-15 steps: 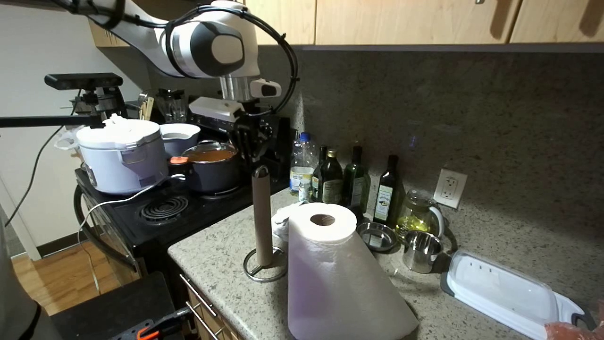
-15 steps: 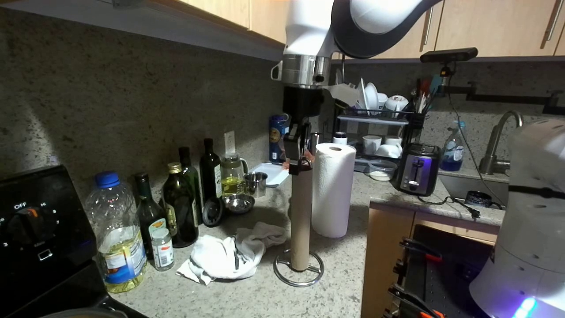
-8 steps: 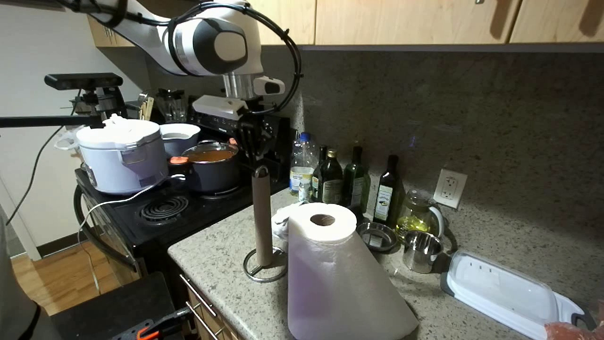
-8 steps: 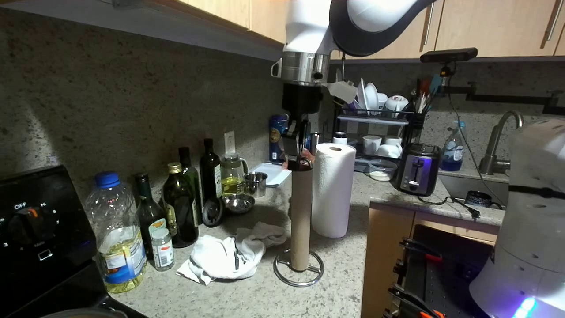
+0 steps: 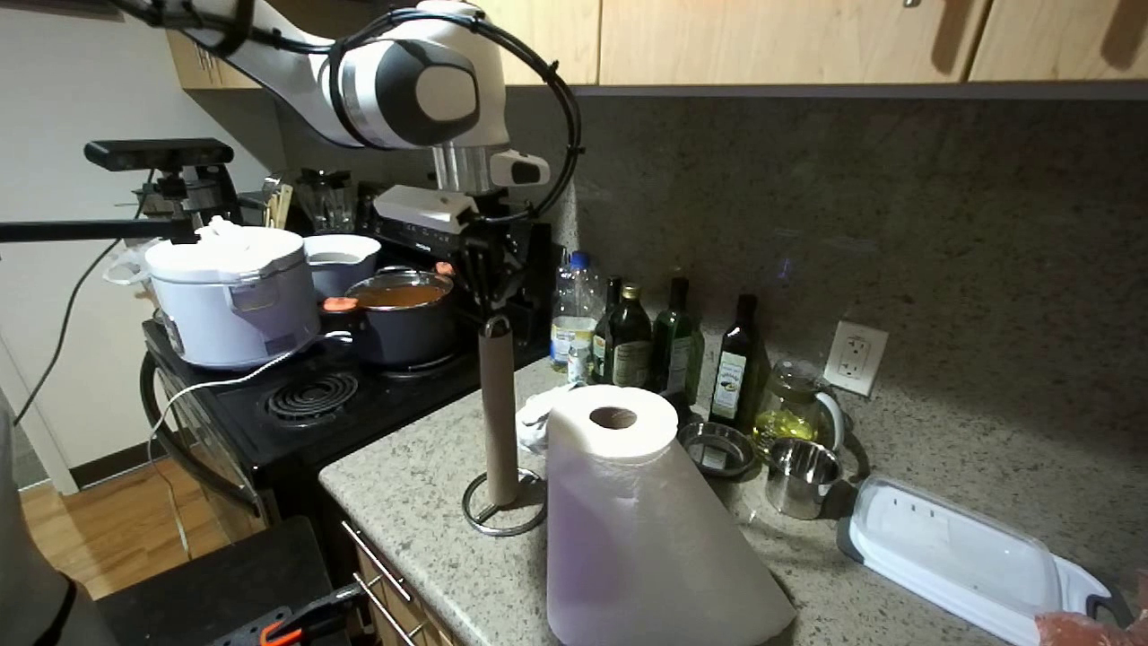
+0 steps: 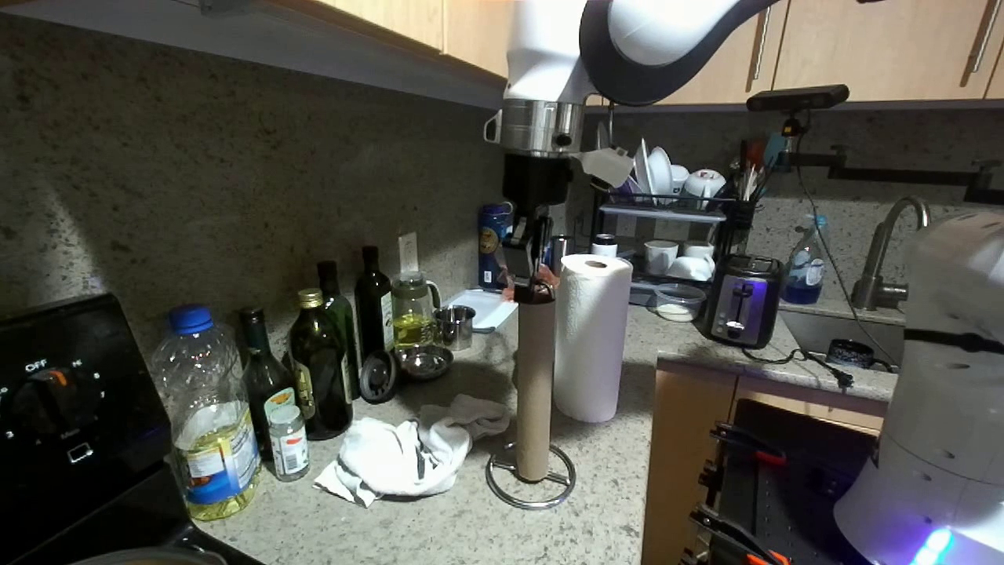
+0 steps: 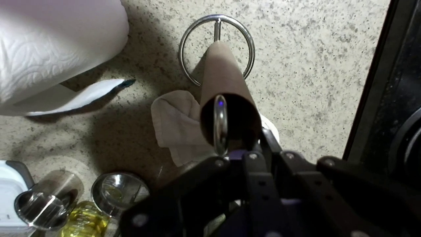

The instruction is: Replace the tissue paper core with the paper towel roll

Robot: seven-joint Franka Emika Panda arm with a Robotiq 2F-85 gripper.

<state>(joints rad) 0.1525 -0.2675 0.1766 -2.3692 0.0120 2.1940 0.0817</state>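
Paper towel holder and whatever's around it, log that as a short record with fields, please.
Cardboard core: upright on the metal holder
Paper towel roll: standing on the counter, apart from the holder, loose sheet trailing
Gripper: at the core's top end; open or shut unclear
Nearby: white cloth, dark bottles
Swap: not yet done; the core occupies the holder

Stove (image 5: 233, 422), toaster (image 6: 743, 314), faucet (image 6: 878, 255) and dish rack (image 6: 667, 214) mark a kitchen.
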